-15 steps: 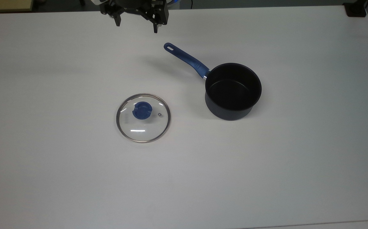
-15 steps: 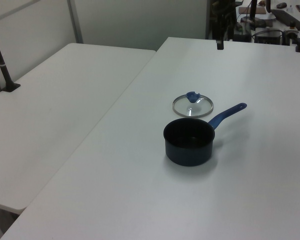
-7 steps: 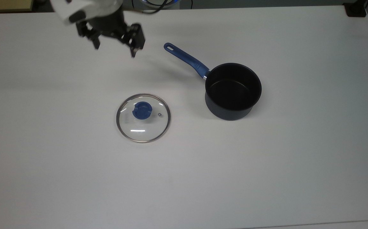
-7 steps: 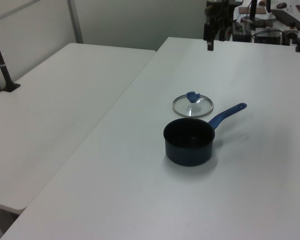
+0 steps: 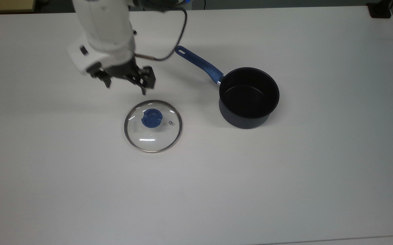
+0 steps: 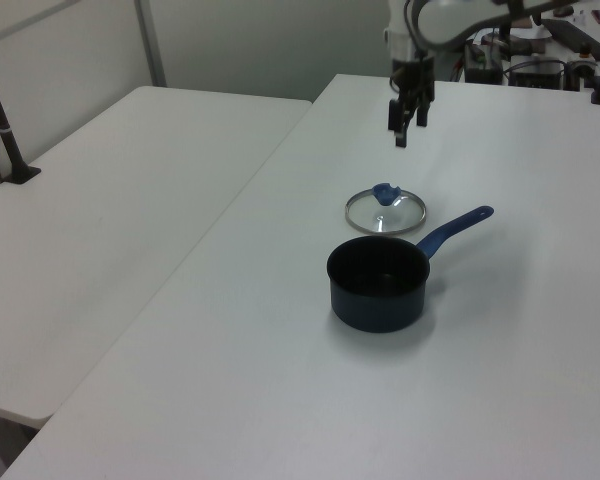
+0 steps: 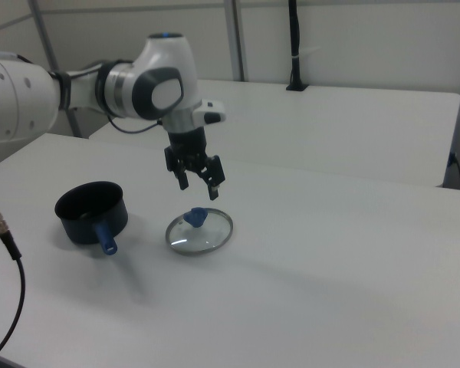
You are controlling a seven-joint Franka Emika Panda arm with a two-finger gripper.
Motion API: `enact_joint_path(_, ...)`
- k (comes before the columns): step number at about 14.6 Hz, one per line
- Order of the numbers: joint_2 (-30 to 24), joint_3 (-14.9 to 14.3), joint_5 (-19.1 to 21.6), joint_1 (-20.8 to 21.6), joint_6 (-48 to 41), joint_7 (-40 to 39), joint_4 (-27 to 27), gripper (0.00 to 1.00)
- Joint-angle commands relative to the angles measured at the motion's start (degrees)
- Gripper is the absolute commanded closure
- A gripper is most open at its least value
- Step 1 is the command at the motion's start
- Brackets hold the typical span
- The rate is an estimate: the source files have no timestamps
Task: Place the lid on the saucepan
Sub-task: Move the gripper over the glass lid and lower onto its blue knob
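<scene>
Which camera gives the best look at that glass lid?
The top view: the lid lies face-up, whole rim and blue knob visible. The left view and right view show it flattened, at a slant.

White table (image 5: 285, 190) seen bare apart from two items: lid (image 5: 153, 126) laid flat, knob up; saucepan (image 5: 248, 97) set upright at top view's right, well apart, handle toward far edge.

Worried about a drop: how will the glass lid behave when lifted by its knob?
The lid is clear glass with a steel rim, so likely rigid but breakable. Its blue knob sits centred, so it should hang fairly level. Lying flat on the table, it seems unlikely to roll.
</scene>
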Motion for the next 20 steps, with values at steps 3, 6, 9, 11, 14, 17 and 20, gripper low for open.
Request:
enact_joint_path(3, 5.6, -0.3, 0.7, 3.5, 6.6, 0.3, -0.7, 0.00)
enact_joint_path(6, 8.0, -0.2, 0.8, 4.6, 8.4, 2.1, -0.4, 0.00)
enact_joint_path(9, 9.7, -0.2, 0.7, 4.7, 12.1, 5.7, -0.4, 0.00)
enact_joint_path(11, 10.3, -0.2, 0.7, 5.3, 12.3, 5.9, -0.3, 0.00)
enact_joint_path(14, 10.3, -0.2, 0.7, 5.3, 12.3, 5.9, -0.3, 0.06)
enact_joint_path(17, 9.9, -0.2, 0.7, 5.2, 11.6, 6.0, -0.3, 0.31)
enact_joint_path(20, 9.3, -0.2, 0.7, 5.2, 11.4, 6.2, -0.3, 0.50)
